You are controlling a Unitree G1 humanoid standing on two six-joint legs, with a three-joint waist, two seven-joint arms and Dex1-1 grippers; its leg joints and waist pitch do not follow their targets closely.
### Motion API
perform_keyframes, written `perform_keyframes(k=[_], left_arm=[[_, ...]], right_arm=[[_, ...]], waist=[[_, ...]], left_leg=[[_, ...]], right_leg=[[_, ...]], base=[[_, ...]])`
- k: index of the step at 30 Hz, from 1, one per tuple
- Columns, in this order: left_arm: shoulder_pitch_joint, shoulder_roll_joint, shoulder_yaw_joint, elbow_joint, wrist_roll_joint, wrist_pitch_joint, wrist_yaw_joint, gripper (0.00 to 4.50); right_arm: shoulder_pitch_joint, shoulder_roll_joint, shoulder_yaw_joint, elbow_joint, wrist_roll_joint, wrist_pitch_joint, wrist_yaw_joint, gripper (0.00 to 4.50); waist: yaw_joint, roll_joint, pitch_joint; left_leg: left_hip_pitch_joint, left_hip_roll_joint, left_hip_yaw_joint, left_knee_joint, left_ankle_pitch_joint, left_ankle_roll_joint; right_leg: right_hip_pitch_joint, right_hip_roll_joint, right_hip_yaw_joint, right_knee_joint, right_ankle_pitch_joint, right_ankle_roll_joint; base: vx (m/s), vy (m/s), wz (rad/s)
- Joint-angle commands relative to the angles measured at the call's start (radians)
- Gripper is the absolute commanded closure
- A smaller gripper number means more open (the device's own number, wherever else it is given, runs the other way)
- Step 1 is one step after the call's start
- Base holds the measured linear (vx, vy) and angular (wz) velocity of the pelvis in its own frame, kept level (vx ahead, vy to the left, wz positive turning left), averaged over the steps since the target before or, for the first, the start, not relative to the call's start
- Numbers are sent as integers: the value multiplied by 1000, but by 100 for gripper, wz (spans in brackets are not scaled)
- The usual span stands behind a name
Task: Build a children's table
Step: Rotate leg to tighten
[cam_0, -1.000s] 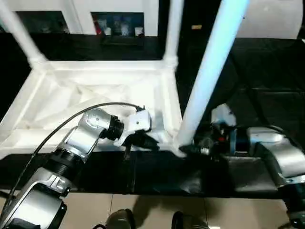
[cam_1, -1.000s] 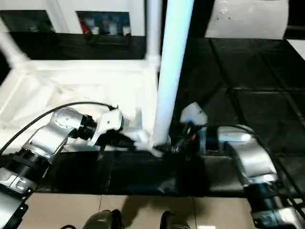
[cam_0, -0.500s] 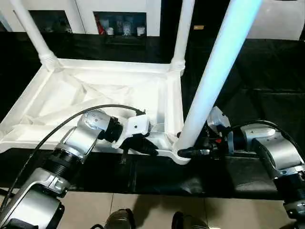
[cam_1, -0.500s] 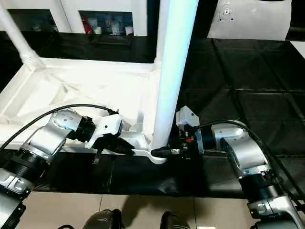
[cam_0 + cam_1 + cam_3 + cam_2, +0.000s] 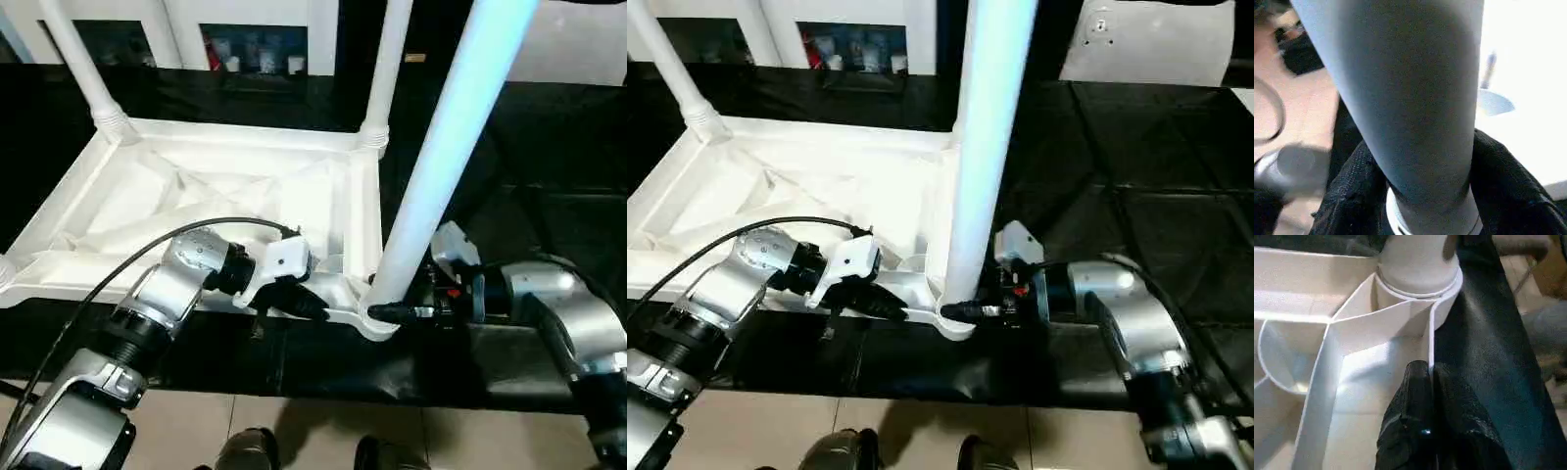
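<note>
Table top (image 5: 196,196): white, upside down with ribbed underside up, lying on a black mat (image 5: 549,176); near right corner socket close to the mat's near edge
Far legs: one upright leg at the far left corner (image 5: 83,73); another upright at the far right corner (image 5: 384,69)
Near right leg (image 5: 441,157): standing in the near right corner socket, leaning slightly right as it rises; looks pale blue in the light
Left gripper (image 5: 312,305): black fingers closed on the thin near rim of the table top, just left of the near right socket; the wrist view shows the rim wall pinched between the two fingers (image 5: 1415,396)
Right gripper (image 5: 965,311): reaching in from the right; fingers closed around the base of the near right leg, one finger (image 5: 1352,196) on each side of it, just above the socket
Background: white cabinet (image 5: 255,39) with glass fronts beyond the mat
</note>
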Motion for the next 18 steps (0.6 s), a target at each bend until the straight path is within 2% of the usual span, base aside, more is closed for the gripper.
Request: perform_keyframes(k=[1,2,4,5,6,7,8,9,12,15,17,18], left_arm=[[-17,-73,31,4,-15,63,136,450],[-21,-87,38,7,-17,76,158,450],[-33,-125,55,14,-27,118,208,450],[-44,-153,63,21,-23,141,250,450],[-55,-179,69,30,-19,164,287,450],[-77,-224,83,51,-11,194,360,450],[-84,-238,90,58,-11,202,385,450],[-91,-253,97,66,-10,209,412,450],[-140,-341,139,123,5,250,573,450],[-183,-400,166,175,30,246,700,450],[-195,-410,167,191,41,237,721,450],[-207,-413,158,202,58,222,720,450]], right_arm=[[25,79,40,-56,12,51,-111,246],[30,96,38,-60,-3,55,-150,246],[29,153,25,-63,-25,108,-262,246],[24,201,13,-66,-30,140,-333,247],[17,250,3,-66,-37,171,-402,248],[4,330,-14,-61,-50,215,-511,249],[-1,351,-19,-56,-55,226,-542,249],[-6,372,-24,-52,-59,237,-572,249],[-42,498,-58,2,-92,249,-771,249],[-72,581,-88,61,-143,225,-938,249],[-79,606,-106,73,-159,217,-985,249],[-82,629,-126,79,-174,201,-1021,249]], waist=[[-10,-7,-77],[-12,-8,-76],[-22,-11,-68],[-28,-11,-65],[-41,-10,-61],[-46,-12,-60],[-52,-10,-59],[-59,-14,-61],[-71,-13,-60],[-73,-12,-59],[-73,-13,-61],[-72,-12,-63]], left_leg=[[19,73,-22,-60,-133,101],[20,72,-22,-60,-144,91],[20,65,-25,-66,-193,59],[23,63,-28,-68,-219,43],[25,63,-32,-74,-254,22],[27,61,-34,-74,-266,16],[27,60,-34,-74,-273,9],[26,57,-39,-74,-280,4],[26,53,-33,-71,-271,19],[28,50,-33,-72,-261,23],[30,51,-33,-73,-261,22],[27,53,-33,-75,-248,30]], right_leg=[[53,-95,56,-59,-216,-253],[52,-96,56,-62,-242,-244],[51,-97,54,-75,-350,-214],[51,-99,53,-83,-425,-187],[47,-98,52,-89,-486,-162],[47,-98,52,-93,-503,-154],[44,-98,53,-92,-511,-150],[48,-100,50,-96,-530,-137],[40,-98,55,-102,-520,-130],[37,-98,54,-107,-525,-119],[36,-95,54,-106,-516,-115],[40,-95,57,-103,-477,-116]], base=[[0,0,0],[0,0,0],[0,0,0],[0,0,0],[0,0,0],[0,0,0],[0,0,0],[0,0,0],[0,0,0],[0,0,0],[0,0,0],[0,0,0]])
